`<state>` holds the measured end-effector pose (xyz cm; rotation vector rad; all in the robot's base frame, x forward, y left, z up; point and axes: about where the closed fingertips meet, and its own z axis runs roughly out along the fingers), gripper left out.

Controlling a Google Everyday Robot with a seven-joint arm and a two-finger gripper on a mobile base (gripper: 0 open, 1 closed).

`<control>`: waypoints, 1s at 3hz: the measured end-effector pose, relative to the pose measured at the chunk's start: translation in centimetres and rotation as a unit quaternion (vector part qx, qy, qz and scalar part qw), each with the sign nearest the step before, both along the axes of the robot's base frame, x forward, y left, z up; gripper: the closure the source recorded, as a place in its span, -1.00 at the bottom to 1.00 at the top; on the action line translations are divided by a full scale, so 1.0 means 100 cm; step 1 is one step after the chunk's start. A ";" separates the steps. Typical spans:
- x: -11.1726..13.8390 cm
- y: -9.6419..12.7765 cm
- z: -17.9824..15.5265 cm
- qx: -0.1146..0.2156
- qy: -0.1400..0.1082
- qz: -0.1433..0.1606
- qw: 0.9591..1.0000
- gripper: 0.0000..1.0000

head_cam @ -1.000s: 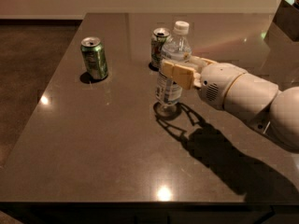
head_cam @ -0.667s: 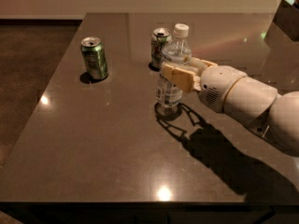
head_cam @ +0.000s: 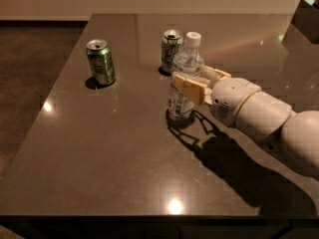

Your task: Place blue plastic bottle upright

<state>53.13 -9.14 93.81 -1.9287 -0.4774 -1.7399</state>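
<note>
The blue plastic bottle [head_cam: 185,63] stands upright on the dark table [head_cam: 109,148], near its middle. It is clear, with a white cap and a pale label. My gripper [head_cam: 196,83] reaches in from the right and its fingers [head_cam: 188,87] are opening around the bottle's middle. The bottle's base looks to rest on the table top.
A green soda can [head_cam: 100,61] stands upright at the back left. A white-and-green soda can [head_cam: 170,50] stands just behind the bottle. A dark object [head_cam: 306,19] sits at the far right corner. My white arm [head_cam: 264,118] stretches across the right side.
</note>
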 end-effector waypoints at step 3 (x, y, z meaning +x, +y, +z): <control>-0.003 0.003 0.000 0.003 -0.011 -0.004 1.000 -0.76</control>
